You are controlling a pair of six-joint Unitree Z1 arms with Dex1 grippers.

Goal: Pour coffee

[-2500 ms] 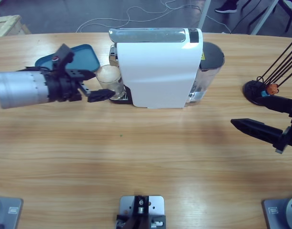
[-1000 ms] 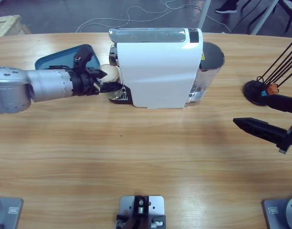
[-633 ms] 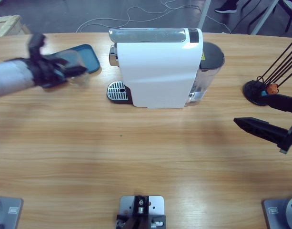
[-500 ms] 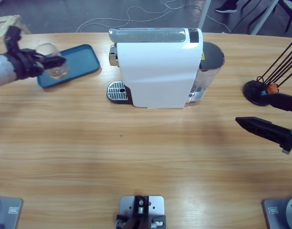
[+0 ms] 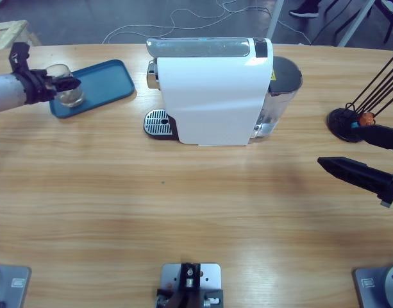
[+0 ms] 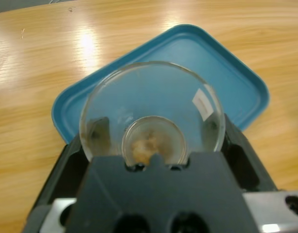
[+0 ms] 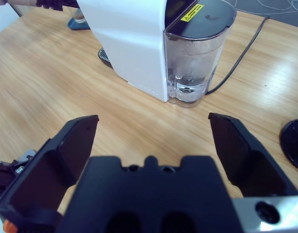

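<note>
Glass (image 5: 70, 95) gone from coffee machine (image 5: 212, 90) drip grate (image 5: 158, 122), now over blue tray (image 5: 113, 80), clamped in left gripper (image 5: 63, 86). Set-down likely next. Right gripper (image 5: 350, 172) idle, jaws spread wide.

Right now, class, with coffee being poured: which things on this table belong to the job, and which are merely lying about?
Belonging to the job:
- clear glass cup, held in the left gripper
- white coffee machine
- round metal drip grille
- blue plastic tray

Lying about:
- black round stand with thin black rods
- open right gripper, idle, holding nothing
</note>
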